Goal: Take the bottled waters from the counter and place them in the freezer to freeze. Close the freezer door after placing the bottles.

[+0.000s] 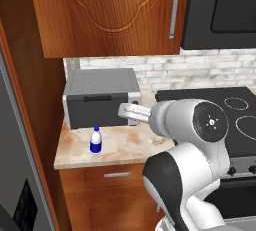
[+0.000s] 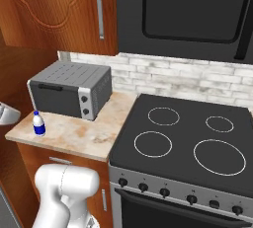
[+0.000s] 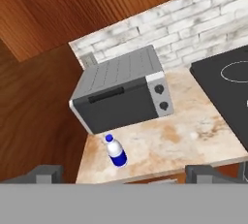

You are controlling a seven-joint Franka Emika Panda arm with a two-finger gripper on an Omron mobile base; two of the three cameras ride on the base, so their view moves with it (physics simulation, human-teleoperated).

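Bottle point(image 3: 116, 152), blue cap and label: upright on the counter point(image 3: 193, 140), just in front of the toaster oven point(image 3: 121, 94), near its left end. My gripper point(image 3: 128, 172): fingers wide apart, empty, out in front of the counter, higher than its top. Right base view adds the stovetop point(image 2: 188, 138), right of the oven, with four rings.
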